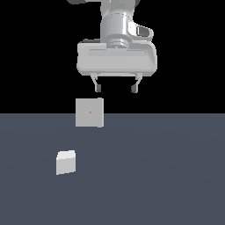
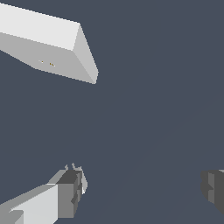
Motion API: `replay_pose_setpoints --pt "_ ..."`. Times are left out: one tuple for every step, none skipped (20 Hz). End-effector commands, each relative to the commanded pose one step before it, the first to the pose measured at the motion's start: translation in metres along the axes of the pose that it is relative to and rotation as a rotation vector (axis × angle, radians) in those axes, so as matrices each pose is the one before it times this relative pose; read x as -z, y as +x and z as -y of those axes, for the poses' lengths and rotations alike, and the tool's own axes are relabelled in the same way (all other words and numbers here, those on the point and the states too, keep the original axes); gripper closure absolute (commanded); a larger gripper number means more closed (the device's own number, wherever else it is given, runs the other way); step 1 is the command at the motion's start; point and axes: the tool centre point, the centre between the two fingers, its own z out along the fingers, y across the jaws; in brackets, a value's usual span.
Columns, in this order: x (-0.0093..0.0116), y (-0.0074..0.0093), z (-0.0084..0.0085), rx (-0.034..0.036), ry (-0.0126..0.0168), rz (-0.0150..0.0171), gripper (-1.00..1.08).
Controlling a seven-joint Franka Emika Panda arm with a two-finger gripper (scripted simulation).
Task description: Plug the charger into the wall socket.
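A: Which step is this?
B: The approach, I judge. The tool [image 1: 115, 88] hangs high, jaws spread wide and empty.
A: And the charger [image 1: 66, 162]?
B: Ungrasped on the counter [image 1: 167, 176], near the socket [image 1: 89, 112] on the camera's side. Next: descend over it and grip.

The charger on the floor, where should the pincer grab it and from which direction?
Likely from straight above: the charger sits alone on the floor, clear of the wall socket. Close the open pincer across its two opposite upright side faces, which look flat.
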Motion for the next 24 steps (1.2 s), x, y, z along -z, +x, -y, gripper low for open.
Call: replay_pose_setpoints --pt "0.00000 0.00000 -0.00001 0.00000 0.00000 0.00000 -0.92" --pt "-0.00022 -0.00007 -0.00013 0.00000 0.00000 0.00000 -0.92" --pt "-0.00020 -0.00032 0.00062 0.00166 0.00005 -0.00076 -0.92" --pt "-0.00053 -0.00049 0.00062 0.00208 0.00008 -0.00096 -0.92" --pt "-0.00074 -0.00068 0.00088 0.00294 0.00011 -0.00135 -0.92" --pt "-0.00095 -0.00088 0.00112 0.00376 0.00015 -0.00173 -0.92" --pt "-0.00117 -0.00107 0.00135 0.00456 0.00018 -0.00210 -0.92" --pt "-0.00139 -0.00126 0.00160 0.00539 0.00021 -0.00248 -0.92" --pt "-0.00159 -0.00146 0.00187 0.00625 0.00025 -0.00288 -0.92" --pt "-0.00180 -0.00165 0.00210 0.00707 0.00028 -0.00325 -0.92" --pt "-0.00201 -0.00184 0.00236 0.00791 0.00031 -0.00364 -0.92" --pt "-0.00222 -0.00203 0.00259 0.00871 0.00035 -0.00401 -0.92" --pt "-0.00244 -0.00222 0.00282 0.00951 0.00038 -0.00438 -0.92" --pt "-0.00264 -0.00241 0.00307 0.01034 0.00042 -0.00476 -0.92" --pt "-0.00285 -0.00260 0.00331 0.01114 0.00045 -0.00513 -0.92" --pt "-0.00306 -0.00278 0.00354 0.01192 0.00049 -0.00549 -0.92" --pt "-0.00326 -0.00296 0.00378 0.01274 0.00053 -0.00587 -0.92" --pt "-0.00347 -0.00313 0.00401 0.01350 0.00057 -0.00622 -0.92" --pt "-0.00367 -0.00331 0.00423 0.01426 0.00061 -0.00658 -0.92" --pt "-0.00387 -0.00348 0.00446 0.01502 0.00065 -0.00693 -0.92" --pt "-0.00405 -0.00362 0.00465 0.01567 0.00069 -0.00723 -0.92" --pt "-0.00407 -0.00362 0.00466 0.01572 0.00070 -0.00726 -0.92" --pt "-0.00406 -0.00359 0.00464 0.01563 0.00071 -0.00722 -0.92" --pt "-0.00405 -0.00356 0.00461 0.01554 0.00072 -0.00718 -0.92"
